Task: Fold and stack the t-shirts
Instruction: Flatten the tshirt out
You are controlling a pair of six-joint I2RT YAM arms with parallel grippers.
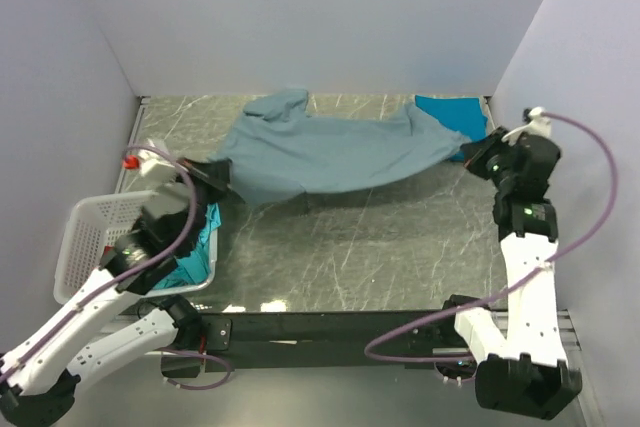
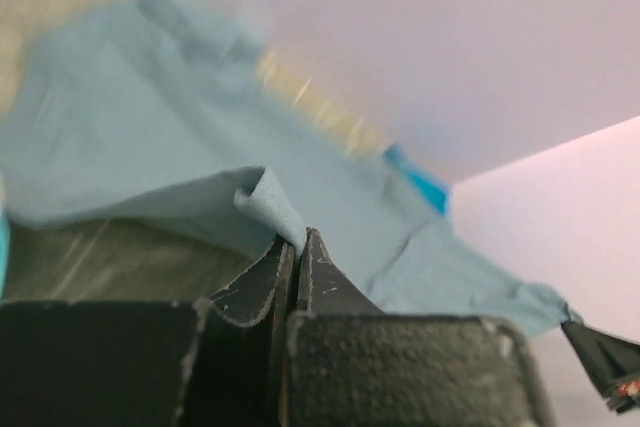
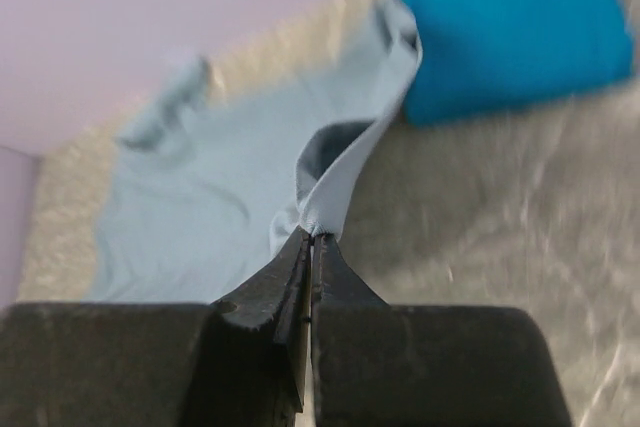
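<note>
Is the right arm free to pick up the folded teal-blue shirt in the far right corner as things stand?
Probably not yet. The teal-blue shirt lies close by, but the right gripper is shut on the grey-blue shirt, stretched to the left gripper; it would have to let go first.

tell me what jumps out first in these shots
A big grey-blue t-shirt is stretched across the far half of the table, pinched at either end by the left fingers and right fingers. Behind its right end a folded teal-blue shirt lies in the far corner; a white basket sits near left.
</note>
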